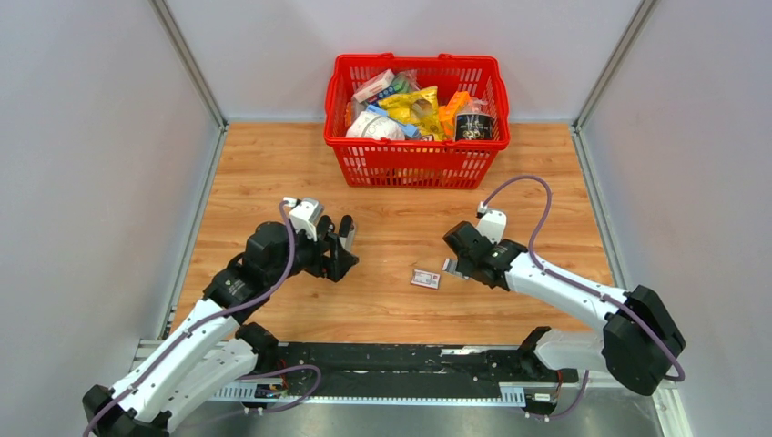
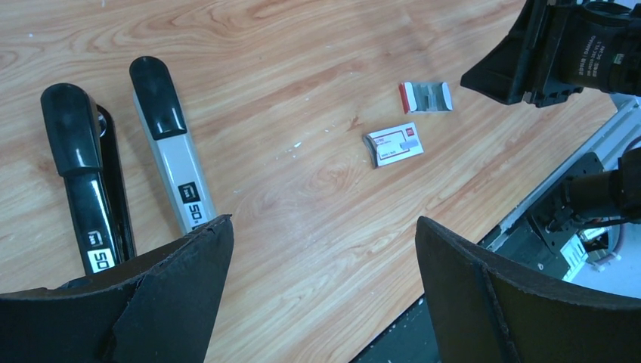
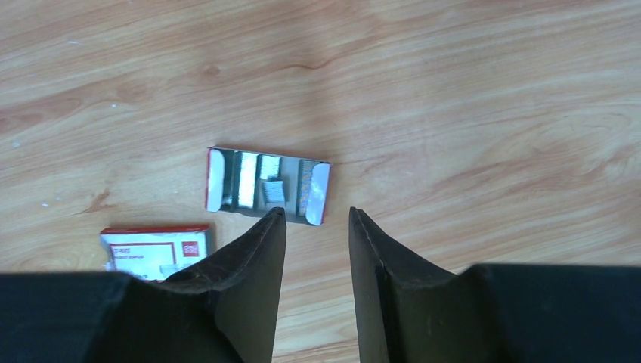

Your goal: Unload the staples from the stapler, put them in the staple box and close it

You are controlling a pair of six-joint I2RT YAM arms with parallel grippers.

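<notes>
Staples (image 3: 274,190) lie as two short silvery clumps inside one small open tray (image 3: 218,178). They are well apart from the two staplers, which rest side by side, one mostly grey and one black, on the surface (image 2: 302,45). Right gripper (image 3: 314,223) hovers just beside the tray, jaws narrowly parted and holding nothing. Left gripper (image 2: 321,246) is spread wide and empty near the staplers. Unloading looks nearly done, though the magazine's channel is not visible. Next comes checking it; any leftover strip needs a fine, level pinch. One red-and-white sleeve (image 3: 155,246) lies beside the tray, and one basket (image 1: 414,168) stands farther off.
</notes>
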